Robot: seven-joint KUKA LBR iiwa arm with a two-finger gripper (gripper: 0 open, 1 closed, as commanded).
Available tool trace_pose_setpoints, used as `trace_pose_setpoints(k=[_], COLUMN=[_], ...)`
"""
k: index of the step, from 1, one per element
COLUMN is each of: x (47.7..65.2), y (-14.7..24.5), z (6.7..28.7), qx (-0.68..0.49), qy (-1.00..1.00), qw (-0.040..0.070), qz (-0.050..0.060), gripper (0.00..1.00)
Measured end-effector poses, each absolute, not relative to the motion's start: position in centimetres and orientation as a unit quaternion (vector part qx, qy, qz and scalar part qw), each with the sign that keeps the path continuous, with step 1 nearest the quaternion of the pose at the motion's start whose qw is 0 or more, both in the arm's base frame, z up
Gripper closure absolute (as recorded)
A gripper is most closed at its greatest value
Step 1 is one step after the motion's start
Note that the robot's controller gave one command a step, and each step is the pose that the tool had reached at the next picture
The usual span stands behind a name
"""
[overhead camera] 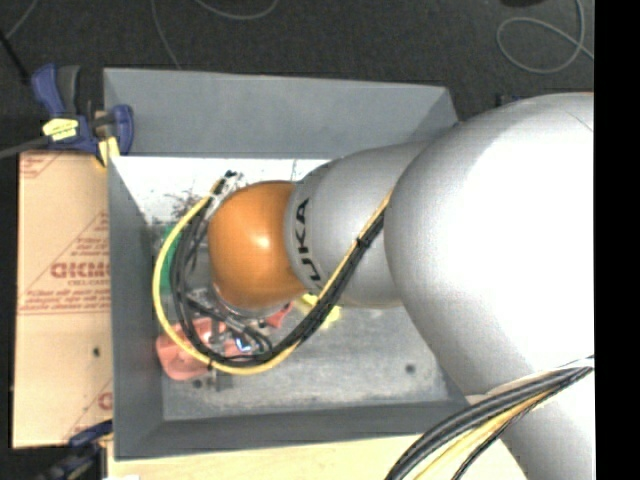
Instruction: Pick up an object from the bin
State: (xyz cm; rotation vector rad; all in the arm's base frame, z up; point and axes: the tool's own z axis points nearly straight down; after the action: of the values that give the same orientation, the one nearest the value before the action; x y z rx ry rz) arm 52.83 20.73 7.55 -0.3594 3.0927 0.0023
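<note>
My gripper (218, 318) is low in the left half of the bin, mostly hidden under the arm's orange dome. Only its dark body shows below the dome. A pink, soft-looking thing (176, 360) lies on the bin floor at the front left, just beside and below the gripper; I cannot tell whether they touch. Something red with a blue patch (240, 342) shows right under the gripper body, partly hidden by cables. A small yellow bit (331, 315) peeks out from under the arm to the right.
The arm covers the middle and right of the bin. Dark scuff marks spread over the bin's back left wall. A strip of grey floor runs along the front wall, right of the pink thing.
</note>
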Motion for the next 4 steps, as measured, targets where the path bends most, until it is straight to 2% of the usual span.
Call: trace_pose_setpoints(k=[1,3,4], x=[52.6,52.6,52.3], y=[20.4,20.4,20.3], z=[7.9,8.3,9.5], qx=[-0.137,-0.137,-0.138], qy=[0.990,0.990,0.990], qw=[0.023,0.022,0.018], qz=[0.003,0.004,0.002], gripper=[1.00,1.00,1.00])
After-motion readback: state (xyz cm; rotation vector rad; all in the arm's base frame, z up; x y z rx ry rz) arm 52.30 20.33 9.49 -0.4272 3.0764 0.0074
